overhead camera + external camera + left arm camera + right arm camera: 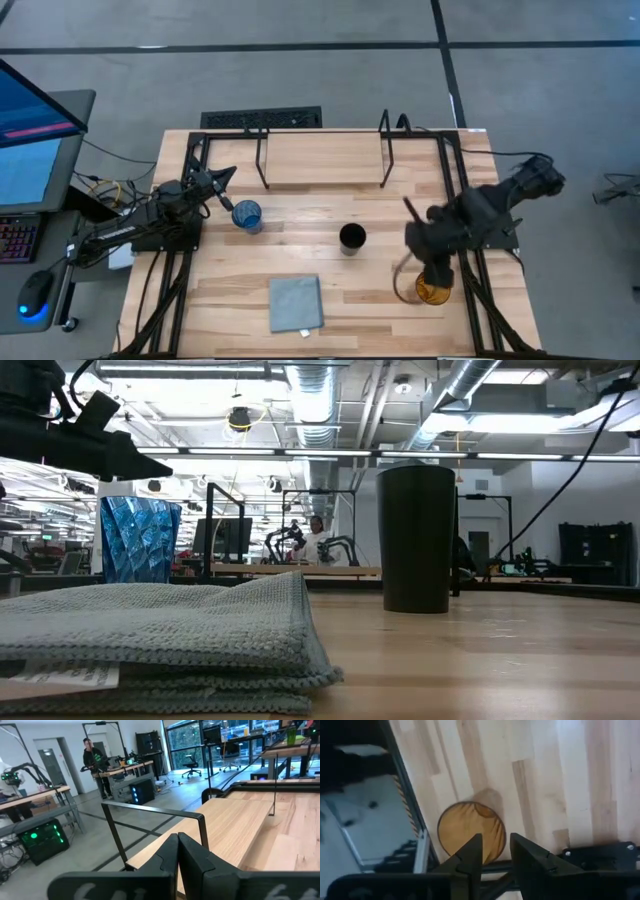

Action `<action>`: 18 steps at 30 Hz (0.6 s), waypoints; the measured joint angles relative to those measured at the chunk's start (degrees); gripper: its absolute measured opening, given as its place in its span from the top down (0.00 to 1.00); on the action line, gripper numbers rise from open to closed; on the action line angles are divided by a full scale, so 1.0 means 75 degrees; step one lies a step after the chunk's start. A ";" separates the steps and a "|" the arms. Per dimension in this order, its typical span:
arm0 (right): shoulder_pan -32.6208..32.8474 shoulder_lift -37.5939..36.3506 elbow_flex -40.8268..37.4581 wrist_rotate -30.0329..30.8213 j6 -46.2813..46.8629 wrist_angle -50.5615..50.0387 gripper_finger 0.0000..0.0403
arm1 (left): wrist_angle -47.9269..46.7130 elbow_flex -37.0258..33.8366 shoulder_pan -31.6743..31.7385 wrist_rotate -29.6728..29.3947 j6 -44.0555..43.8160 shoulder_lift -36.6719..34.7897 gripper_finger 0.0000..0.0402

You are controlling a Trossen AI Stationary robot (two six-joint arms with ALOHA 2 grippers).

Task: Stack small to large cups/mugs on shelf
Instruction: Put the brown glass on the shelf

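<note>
The amber cup [433, 289] stands upright near the table's right edge and shows from above in the right wrist view [465, 831]. My right gripper [496, 851] is open and points down over it, one finger over the cup's inside and one outside its rim; no touch shows. The black cup [352, 238] stands at mid-table. The blue cup [247, 216] stands to its left. My left gripper [226, 180] is shut and empty, just beyond the blue cup, by the shelf's left end. The shelf [325, 160] stands along the far edge.
A folded grey-blue cloth [296, 303] lies near the table's front edge, left of centre. Black frame rails [462, 180] run along both sides of the table. A monitor and keyboard [30, 170] stand off the table's left. People show in the room behind.
</note>
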 joint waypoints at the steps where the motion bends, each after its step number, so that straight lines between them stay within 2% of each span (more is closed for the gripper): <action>1: 0.0212 0.0057 0.0000 0.0136 0.0038 -0.0003 0.70 | 0.0000 0.0000 0.0003 0.0000 0.0039 0.0002 1.00; 9: 0.1153 0.0637 0.0000 0.0336 0.0001 0.0000 0.70 | 0.0003 0.0000 0.0000 0.0000 -0.0015 0.0000 1.00; 18: 0.0908 0.1316 0.0000 0.0368 -0.0560 0.0000 0.70 | 0.0003 0.0000 0.0000 0.0000 -0.0023 -0.0001 1.00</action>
